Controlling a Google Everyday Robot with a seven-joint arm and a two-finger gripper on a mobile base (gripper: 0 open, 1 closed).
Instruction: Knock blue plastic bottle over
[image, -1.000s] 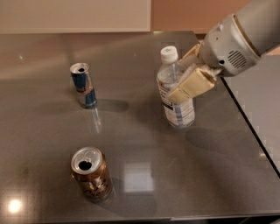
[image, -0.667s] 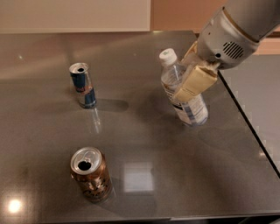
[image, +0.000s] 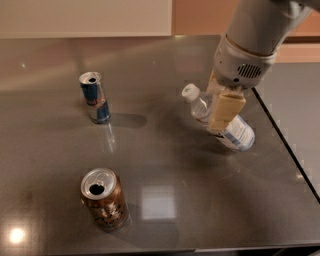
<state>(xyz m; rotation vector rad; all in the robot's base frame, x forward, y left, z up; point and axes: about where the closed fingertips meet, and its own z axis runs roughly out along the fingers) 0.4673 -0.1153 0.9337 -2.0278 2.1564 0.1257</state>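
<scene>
Your gripper (image: 222, 112) rests across the blue plastic bottle (image: 239, 134), leaning steeply on the table (image: 165, 60) (white cap raised); it grasps the bottle.

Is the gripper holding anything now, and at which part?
Yes. The gripper holds the middle of the tilted blue plastic bottle.

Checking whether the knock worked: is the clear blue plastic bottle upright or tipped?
Tipped: the clear bluish plastic bottle slants steeply, white cap up-left, pincer across its middle. Fully flat: no.
</scene>
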